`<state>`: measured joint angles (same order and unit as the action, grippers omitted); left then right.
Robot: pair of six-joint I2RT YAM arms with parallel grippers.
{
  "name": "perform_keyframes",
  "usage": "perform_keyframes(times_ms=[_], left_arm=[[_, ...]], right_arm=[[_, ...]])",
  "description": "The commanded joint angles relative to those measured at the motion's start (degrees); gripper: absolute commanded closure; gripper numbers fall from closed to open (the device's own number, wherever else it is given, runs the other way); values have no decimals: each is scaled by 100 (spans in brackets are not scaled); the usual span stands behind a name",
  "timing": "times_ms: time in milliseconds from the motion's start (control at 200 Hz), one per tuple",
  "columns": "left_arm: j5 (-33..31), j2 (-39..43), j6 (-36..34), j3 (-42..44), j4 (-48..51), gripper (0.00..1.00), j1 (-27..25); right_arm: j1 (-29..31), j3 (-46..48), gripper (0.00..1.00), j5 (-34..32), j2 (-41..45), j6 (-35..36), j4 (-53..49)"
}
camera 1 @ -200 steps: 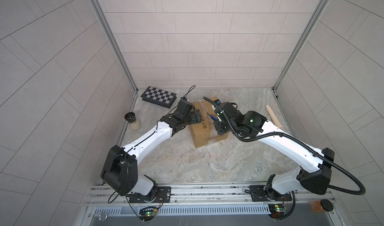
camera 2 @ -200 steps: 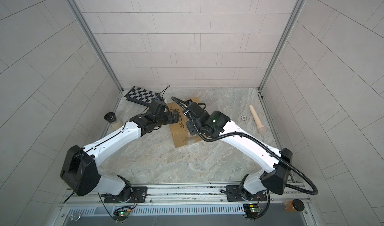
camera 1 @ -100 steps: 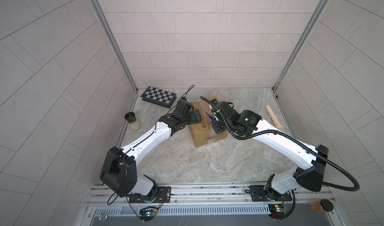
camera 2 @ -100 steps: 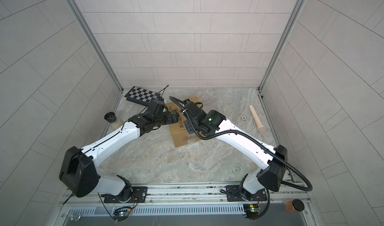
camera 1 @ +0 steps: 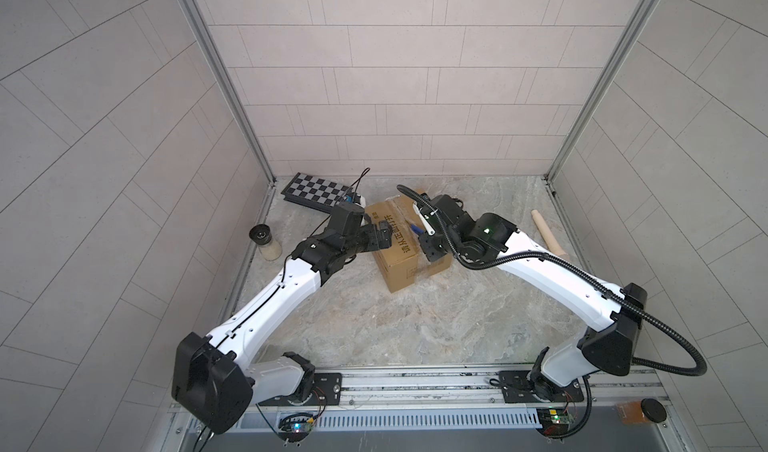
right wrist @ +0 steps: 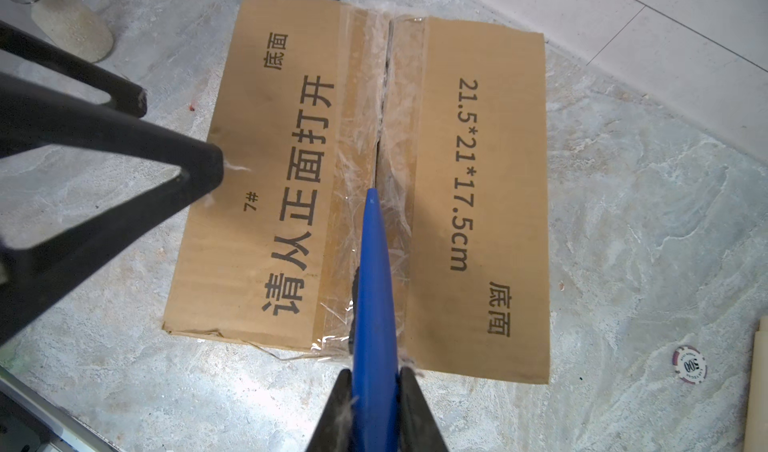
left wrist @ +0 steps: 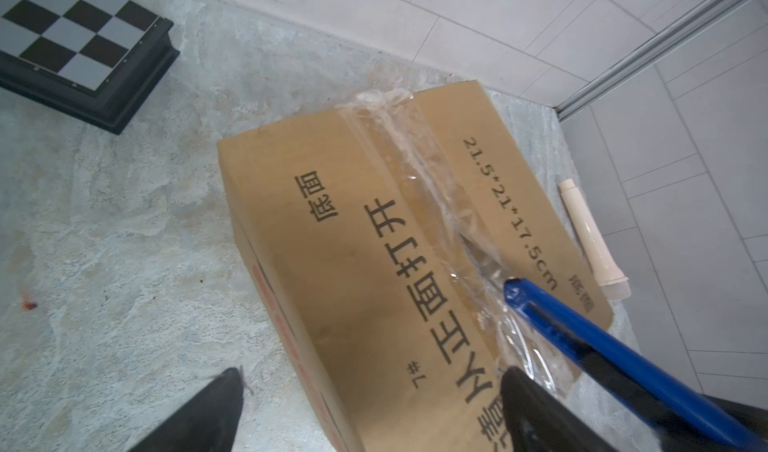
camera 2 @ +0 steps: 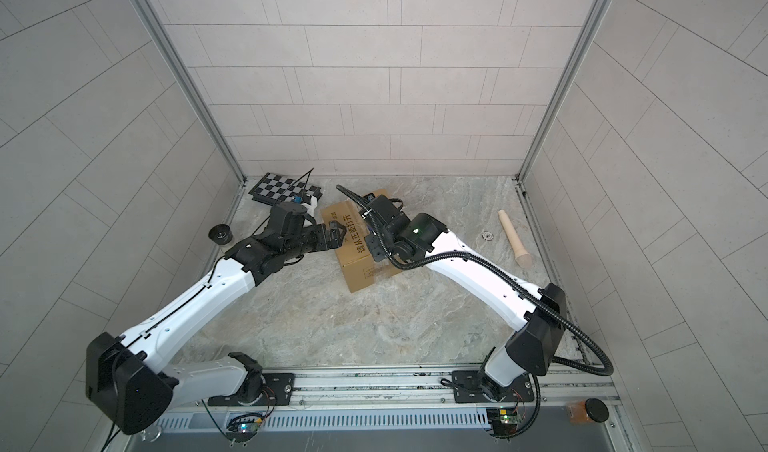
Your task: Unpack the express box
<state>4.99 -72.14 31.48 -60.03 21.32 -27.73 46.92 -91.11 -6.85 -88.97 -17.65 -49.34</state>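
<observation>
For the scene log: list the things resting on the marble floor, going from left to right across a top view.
small jar → checkered board → express box → wooden pestle

White shells clad the left arm (camera 1: 274,304) and right arm (camera 1: 552,275) — joints and housings black. A ribbed black hose (camera 1: 507,258) runs along the right one (green light (camera 1: 485,230) near its wrist). The left gripper (left wrist: 372,373) has black tapering fingers (left wrist: 208,412).
</observation>
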Motion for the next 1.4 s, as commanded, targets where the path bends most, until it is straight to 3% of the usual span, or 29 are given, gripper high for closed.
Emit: perform_keyframes(times_ms=[0,275,646,1016,1176,1392], left_arm=[[-22,-236,24,47,-80,0,51],[-517,-908,155,-184,311,0,14],[-1121,-1040,820,131,697,0,-4],[-982,-991,814,182,579,0,-31],[-629,-834,784,367,117,0,-40],[-751,-937,952,539,27,0,-49]], right_arm=[[28,-180,100,269,-154,232,-208],[45,-599,100,283,-503,211,-548],[108,-845,100,-269,-271,64,-1305],[144,-689,100,-14,-428,-59,-1076],[145,-891,100,113,-824,24,-793],[145,-1225,100,220,-1049,-64,-1031]])
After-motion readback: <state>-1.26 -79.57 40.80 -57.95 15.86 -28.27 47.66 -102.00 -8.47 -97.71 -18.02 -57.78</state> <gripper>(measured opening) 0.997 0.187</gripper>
